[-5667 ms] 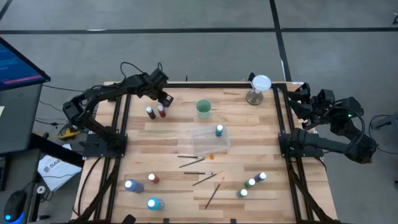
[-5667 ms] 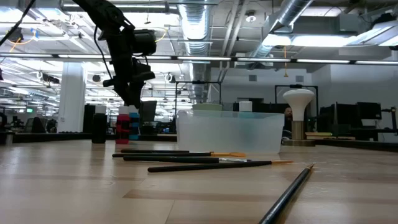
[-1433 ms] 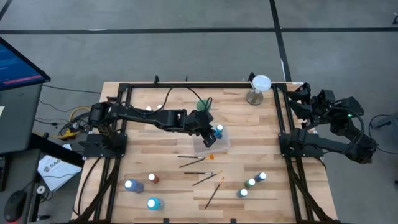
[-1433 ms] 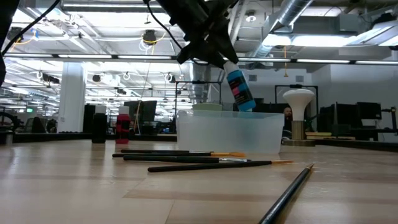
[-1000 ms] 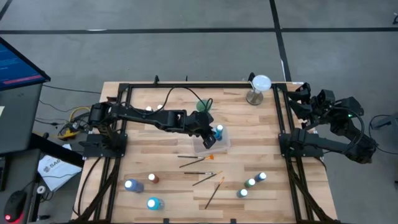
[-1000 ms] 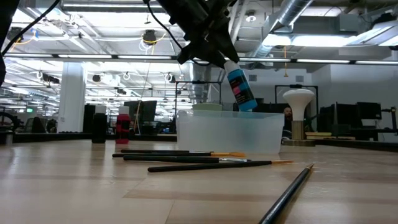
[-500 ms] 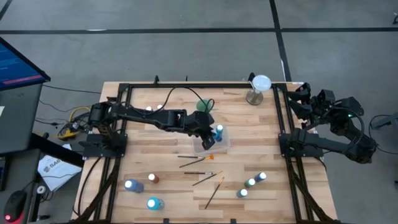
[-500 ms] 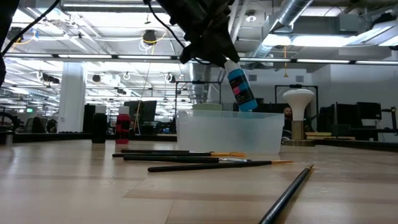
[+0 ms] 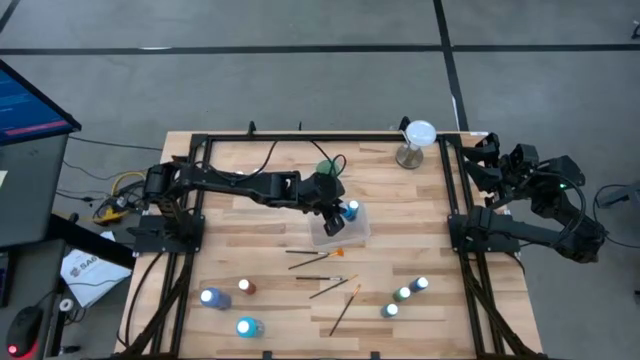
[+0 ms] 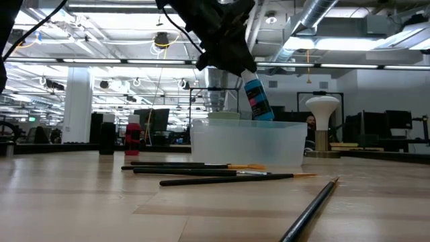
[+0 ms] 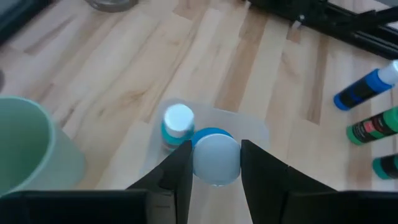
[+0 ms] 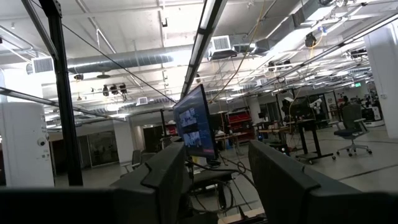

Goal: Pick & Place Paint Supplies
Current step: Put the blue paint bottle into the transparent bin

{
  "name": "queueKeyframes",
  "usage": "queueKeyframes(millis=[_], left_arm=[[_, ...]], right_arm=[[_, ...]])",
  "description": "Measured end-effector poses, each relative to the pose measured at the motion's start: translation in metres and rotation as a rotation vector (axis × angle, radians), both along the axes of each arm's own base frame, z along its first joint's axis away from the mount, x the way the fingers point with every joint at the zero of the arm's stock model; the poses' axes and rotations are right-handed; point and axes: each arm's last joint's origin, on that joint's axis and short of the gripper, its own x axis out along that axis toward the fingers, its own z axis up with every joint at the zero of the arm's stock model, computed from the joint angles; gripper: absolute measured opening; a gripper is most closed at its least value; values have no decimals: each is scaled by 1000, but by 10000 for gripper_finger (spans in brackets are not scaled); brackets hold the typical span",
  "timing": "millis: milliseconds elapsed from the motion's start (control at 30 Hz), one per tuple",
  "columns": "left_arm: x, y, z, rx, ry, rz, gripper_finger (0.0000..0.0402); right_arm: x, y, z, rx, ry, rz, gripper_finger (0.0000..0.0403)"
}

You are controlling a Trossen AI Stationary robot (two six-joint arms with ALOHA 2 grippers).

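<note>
My left gripper (image 9: 338, 217) (image 10: 236, 64) hangs over the clear plastic tray (image 9: 347, 236) (image 10: 248, 144), shut on a blue paint bottle (image 10: 256, 99). In the high view the gripper itself hides part of that bottle. A second blue bottle with a white cap (image 9: 352, 209) (image 11: 177, 123) stands upright inside the tray. Several thin brushes (image 9: 320, 256) (image 10: 201, 173) lie on the wood near the tray. More bottles stand near-left (image 9: 212, 297) and near-right (image 9: 404, 294). My right gripper (image 12: 217, 180) is open, parked off the table's right edge (image 9: 495, 160). My left gripper pinches the blue bottle between its two fingers (image 11: 175, 169) at the white cap end (image 11: 216, 159). It comes from above, slanting down. The bottle is lifted clear and hangs tilted below the fingers, its lower end (image 10: 263, 117) just above the tray's rim.
A green cup (image 11: 31, 155) (image 9: 326, 166) stands just beyond the tray, beside my left wrist. A white-topped stand (image 9: 415, 140) sits at the far right. A red bottle (image 10: 133, 138) stands far left. Brushes lie on the wood between the tray and the near bottles.
My left gripper has sunk a little toward the tray, still shut on the blue bottle. The bottle now hangs slightly lower and less tilted than a second ago.
</note>
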Motion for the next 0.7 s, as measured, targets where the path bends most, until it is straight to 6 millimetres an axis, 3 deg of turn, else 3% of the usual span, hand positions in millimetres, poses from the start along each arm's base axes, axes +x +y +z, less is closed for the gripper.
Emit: queueKeyframes(millis=[300,700], left_arm=[[1,-5,-4,10,10,4,106],[2,-27,-3,1,-19,-4,107]], right_arm=[[0,0,0,0,0,0,172],[0,0,0,0,0,0,172]])
